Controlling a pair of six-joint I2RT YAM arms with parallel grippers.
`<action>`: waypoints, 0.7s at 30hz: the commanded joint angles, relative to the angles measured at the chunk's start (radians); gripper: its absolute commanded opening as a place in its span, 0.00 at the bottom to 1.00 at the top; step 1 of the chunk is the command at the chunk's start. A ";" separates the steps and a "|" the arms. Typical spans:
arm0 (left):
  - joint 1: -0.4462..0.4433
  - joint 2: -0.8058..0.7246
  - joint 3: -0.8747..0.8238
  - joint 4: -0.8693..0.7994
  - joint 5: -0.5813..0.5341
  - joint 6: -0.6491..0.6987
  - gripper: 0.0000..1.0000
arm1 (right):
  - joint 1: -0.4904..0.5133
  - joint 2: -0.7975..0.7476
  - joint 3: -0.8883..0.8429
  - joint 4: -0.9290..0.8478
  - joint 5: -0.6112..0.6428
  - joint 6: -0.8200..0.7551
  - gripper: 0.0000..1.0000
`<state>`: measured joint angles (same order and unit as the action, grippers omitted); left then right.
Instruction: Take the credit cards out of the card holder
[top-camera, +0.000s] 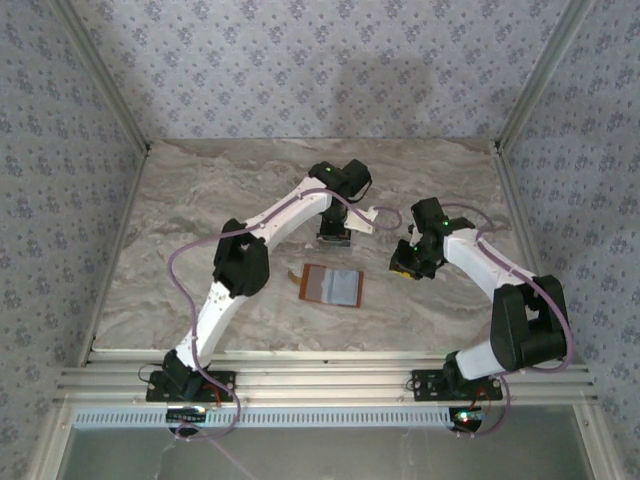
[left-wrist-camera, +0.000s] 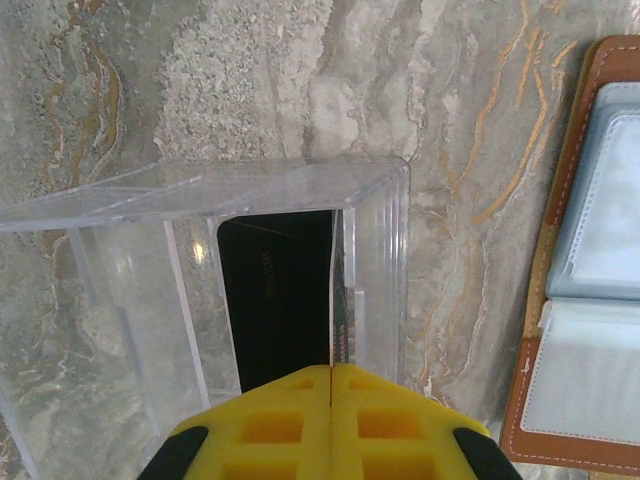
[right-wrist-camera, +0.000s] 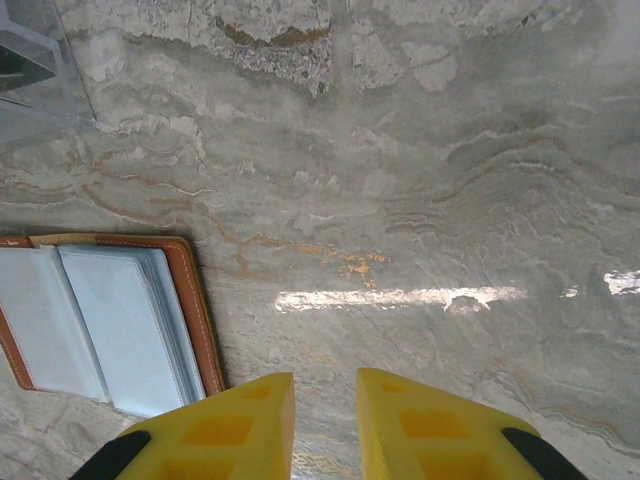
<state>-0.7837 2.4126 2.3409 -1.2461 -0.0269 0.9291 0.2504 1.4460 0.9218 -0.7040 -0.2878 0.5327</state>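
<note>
Top view, near edge first: both arm bases are sitting at 7 and 5 o'clock on the metal rail off the marble table, left arm reaching up past the middle, right arm bending in from 4 o'clock.

The card holder is lying open and flat just near of table centre, brown rim outside, grey-blue pockets facing up. Whether any cards are sitting in the pockets I cannot tell.

The right gripper is hanging at about 2 o'clock of the holder, near it but apart. In the right wrist view its yellow fingers are standing a little apart with bare marble showing between them, the right gripper holding nothing. The card holder is showing at 9 o'clock there, and a corner of a clear box at 11 o'clock.

The left gripper is sitting at 12 o'clock of the holder. In the left wrist view the left gripper is pressing its fingers together, with the edge of a dark card running straight into the seam, so it is pinching that card. The card is standing inside the clear box. The card holder is lying at 3 o'clock of the box, close by but not touching.
</note>
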 joint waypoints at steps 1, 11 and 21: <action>0.000 0.022 0.048 0.005 -0.047 -0.015 0.10 | -0.007 -0.001 -0.009 0.001 -0.016 -0.018 0.25; 0.001 0.035 0.115 0.038 -0.091 -0.039 0.27 | -0.007 -0.003 -0.007 0.006 -0.013 -0.017 0.25; 0.016 -0.046 0.087 0.086 0.048 -0.260 0.29 | 0.023 0.008 0.001 0.027 -0.021 -0.001 0.26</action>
<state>-0.7776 2.4409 2.4279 -1.1851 -0.0540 0.7872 0.2592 1.4464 0.9184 -0.6769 -0.2947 0.5308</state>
